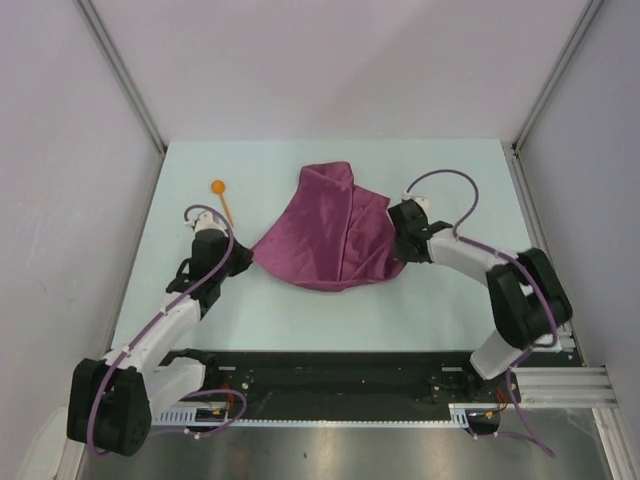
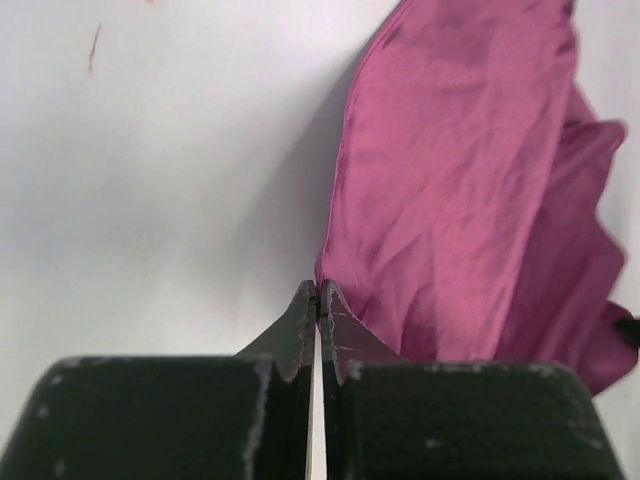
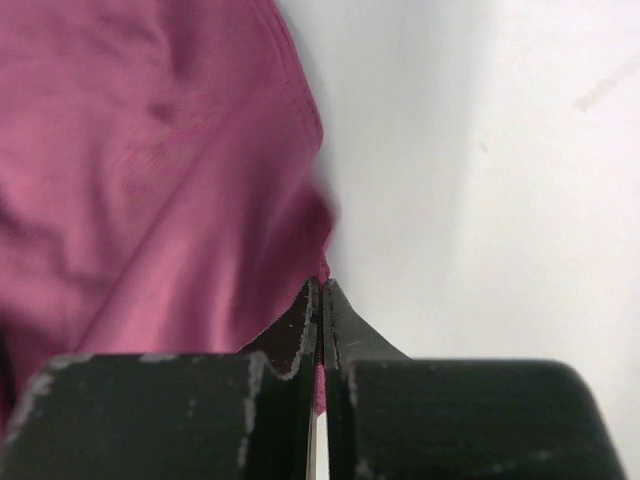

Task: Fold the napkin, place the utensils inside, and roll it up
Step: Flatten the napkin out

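Note:
The plum napkin hangs bunched and partly lifted over the middle of the pale table, stretched between both grippers. My left gripper is shut on its left corner; in the left wrist view the tips pinch the cloth's edge and the napkin spreads away to the right. My right gripper is shut on the right corner; in the right wrist view cloth shows between the closed tips, with the napkin to the left. One orange utensil with a round head lies on the table behind the left gripper.
Grey walls enclose the table on the left, back and right. A black rail runs along the near edge by the arm bases. Bare table surface lies behind the right gripper.

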